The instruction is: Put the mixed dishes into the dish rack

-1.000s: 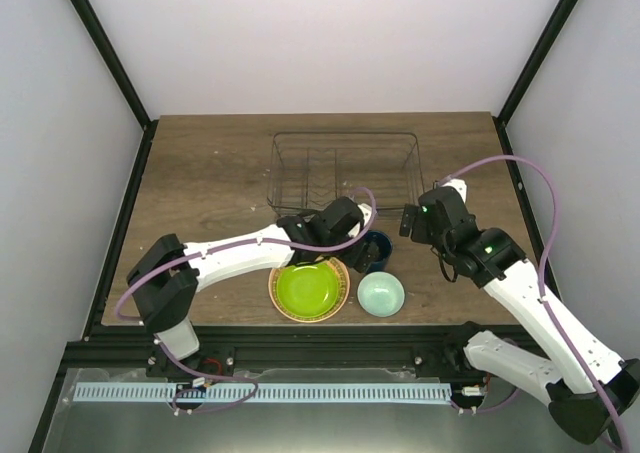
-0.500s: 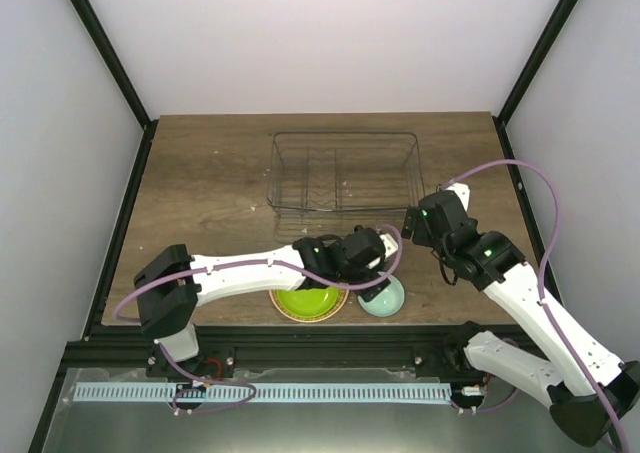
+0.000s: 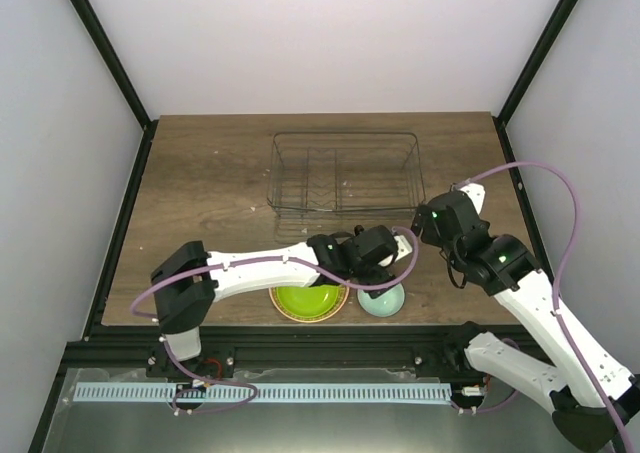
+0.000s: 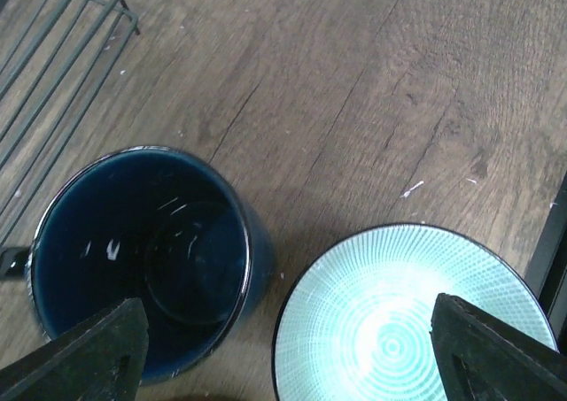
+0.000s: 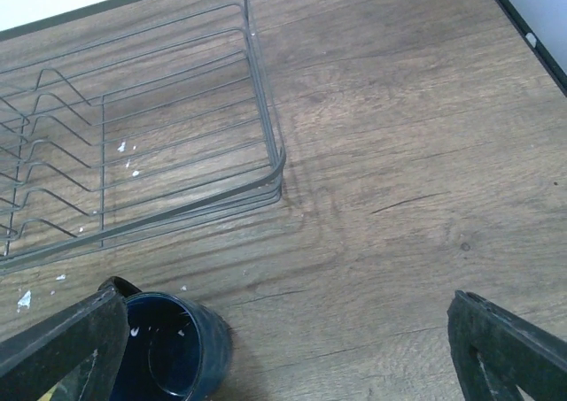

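The left arm [image 3: 260, 265] and the right arm [image 3: 545, 308] were built of white link shells joined by black joint housings [image 3: 183, 291]; a green indicator light [image 3: 434, 213] was lit on the right arm's housing. A purple cable [image 3: 530, 164] was looped loosely along each arm. The fingertips [image 4: 93, 355] were seen in the wrist views as matte black wedges with a finely textured surface.

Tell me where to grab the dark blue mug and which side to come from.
Pinch the dark blue mug by its rim wall, coming straight down, one finger inside, one outside. It stands upright, mouth open and empty, and the mint bowl sits close beside it, likely crowding a sideways approach.
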Robot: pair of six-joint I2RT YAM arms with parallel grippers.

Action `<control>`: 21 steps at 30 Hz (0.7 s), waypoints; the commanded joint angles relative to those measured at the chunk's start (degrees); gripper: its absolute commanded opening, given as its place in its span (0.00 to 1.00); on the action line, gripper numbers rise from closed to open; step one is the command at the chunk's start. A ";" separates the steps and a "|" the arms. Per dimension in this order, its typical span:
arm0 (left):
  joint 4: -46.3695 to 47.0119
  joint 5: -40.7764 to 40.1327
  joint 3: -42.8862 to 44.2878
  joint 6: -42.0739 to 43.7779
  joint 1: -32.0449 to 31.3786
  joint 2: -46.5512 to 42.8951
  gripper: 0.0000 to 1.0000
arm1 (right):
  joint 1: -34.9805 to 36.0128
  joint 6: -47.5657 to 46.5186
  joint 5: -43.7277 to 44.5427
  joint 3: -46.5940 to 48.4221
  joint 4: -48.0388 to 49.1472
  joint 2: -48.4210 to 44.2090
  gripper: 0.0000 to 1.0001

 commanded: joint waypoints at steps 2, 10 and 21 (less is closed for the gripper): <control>-0.64 0.93 4.82 2.61 0.13 4.44 0.87 | -0.34 3.52 4.56 3.35 -3.67 -2.87 1.00; -1.75 1.23 6.62 1.85 2.00 7.27 0.77 | -0.34 4.85 8.14 4.89 -4.94 -5.02 1.00; -2.94 1.18 7.12 1.41 5.75 9.71 0.63 | -0.34 4.11 7.12 4.34 -3.80 -4.74 1.00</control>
